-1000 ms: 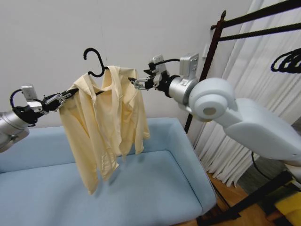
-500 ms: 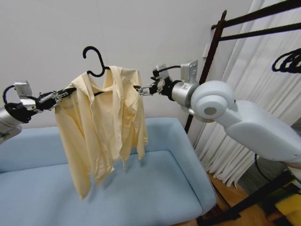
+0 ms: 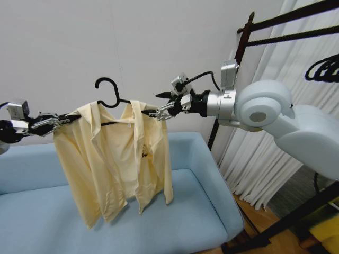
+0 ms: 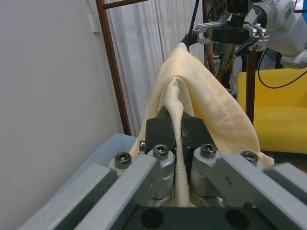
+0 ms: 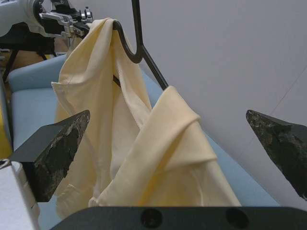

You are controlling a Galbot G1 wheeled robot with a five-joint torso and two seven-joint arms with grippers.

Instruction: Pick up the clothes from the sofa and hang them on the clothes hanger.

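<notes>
A pale yellow shirt (image 3: 122, 164) hangs on a black hanger (image 3: 108, 87) above the sofa. My left gripper (image 3: 57, 121) is shut on the shirt's left shoulder end; in the left wrist view a fold of the shirt (image 4: 201, 91) is pinched between its jaws (image 4: 177, 127). My right gripper (image 3: 161, 106) stands open just beside the shirt's other shoulder. In the right wrist view its dark fingers (image 5: 57, 153) are spread wide, with the shirt (image 5: 158, 158) and hanger hook (image 5: 139, 48) lying beyond them, ungripped.
A light blue sofa (image 3: 175, 222) lies below the shirt. At the right stands a dark clothes rack (image 3: 241, 53) with another black hanger (image 3: 323, 69) on it, white curtains behind. A yellow seat (image 4: 278, 110) is farther off.
My right gripper has opened and let go of the shirt's shoulder, drawing back to the right. The shirt has dropped a little and now faces forward; my left gripper moved left.
</notes>
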